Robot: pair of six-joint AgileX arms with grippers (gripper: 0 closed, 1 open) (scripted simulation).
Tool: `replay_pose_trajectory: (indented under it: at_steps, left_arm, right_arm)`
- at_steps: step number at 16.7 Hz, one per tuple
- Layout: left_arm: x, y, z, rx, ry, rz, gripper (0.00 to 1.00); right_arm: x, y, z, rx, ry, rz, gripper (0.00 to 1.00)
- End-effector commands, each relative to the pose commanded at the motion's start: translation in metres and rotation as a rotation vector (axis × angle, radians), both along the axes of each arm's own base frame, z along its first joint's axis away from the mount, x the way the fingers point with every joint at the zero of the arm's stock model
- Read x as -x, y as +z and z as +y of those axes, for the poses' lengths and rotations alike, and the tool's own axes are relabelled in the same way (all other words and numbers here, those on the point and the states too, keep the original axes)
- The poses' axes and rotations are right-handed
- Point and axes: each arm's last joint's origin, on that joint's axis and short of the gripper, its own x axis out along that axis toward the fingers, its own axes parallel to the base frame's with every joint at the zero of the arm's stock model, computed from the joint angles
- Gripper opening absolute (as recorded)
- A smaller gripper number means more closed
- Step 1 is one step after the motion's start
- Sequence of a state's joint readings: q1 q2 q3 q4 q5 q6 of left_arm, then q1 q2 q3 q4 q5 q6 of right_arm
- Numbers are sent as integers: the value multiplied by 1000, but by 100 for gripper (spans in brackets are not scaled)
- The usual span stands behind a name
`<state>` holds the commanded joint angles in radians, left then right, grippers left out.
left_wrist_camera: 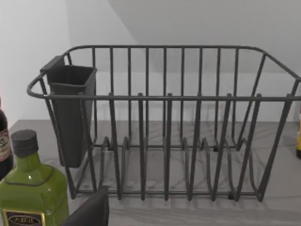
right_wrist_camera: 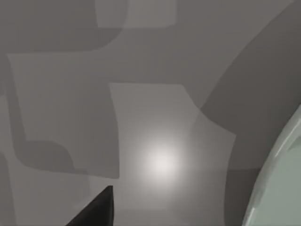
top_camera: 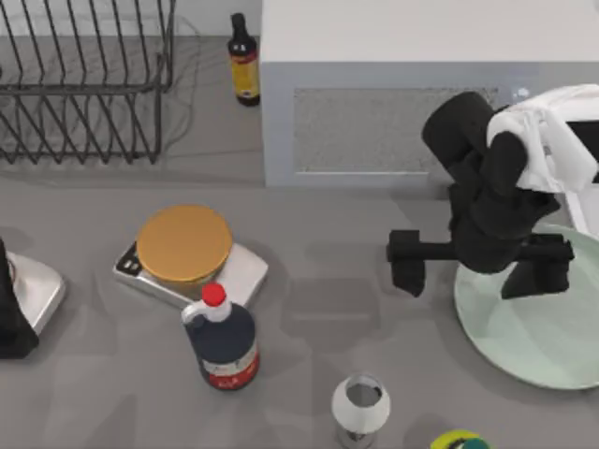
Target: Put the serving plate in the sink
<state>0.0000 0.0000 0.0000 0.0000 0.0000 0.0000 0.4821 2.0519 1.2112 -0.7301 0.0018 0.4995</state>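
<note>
The serving plate (top_camera: 543,327) is a large pale mint-green disc lying flat on the counter at the right edge; its rim (right_wrist_camera: 277,188) curves through the right wrist view. My right gripper (top_camera: 468,276) hangs open over the plate's left rim, with one finger (top_camera: 409,273) above bare counter and the other above the plate. Nothing is between the fingers. A thin straight white strip (top_camera: 580,210) behind the plate looks like the sink's rim. My left arm (top_camera: 11,313) is parked at the far left edge.
A silver scale with a golden-brown disc (top_camera: 184,245) sits left of centre, and a dark red-capped bottle (top_camera: 223,341) stands in front of it. A wire dish rack (top_camera: 84,84), a sauce bottle (top_camera: 245,61) and a white microwave (top_camera: 421,56) line the back. A small cup (top_camera: 360,404) stands near the front.
</note>
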Motion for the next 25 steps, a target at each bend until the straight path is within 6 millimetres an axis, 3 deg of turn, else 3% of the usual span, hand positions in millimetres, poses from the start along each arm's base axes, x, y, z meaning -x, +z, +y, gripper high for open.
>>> replay_pose_trajectory:
  at_steps: [11, 19, 20, 25]
  left_arm:
    - [0, 0, 0, 0, 0, 0, 100]
    - [0, 0, 0, 0, 0, 0, 100]
    - [0, 0, 0, 0, 0, 0, 100]
    - [0, 0, 0, 0, 0, 0, 100]
  right_arm:
    - [0, 0, 0, 0, 0, 0, 2]
    - [0, 0, 0, 0, 0, 0, 0]
    - [-8, 30, -2, -40, -12, -96, 0]
    - [-4, 41, -5, -13, -4, -36, 0]
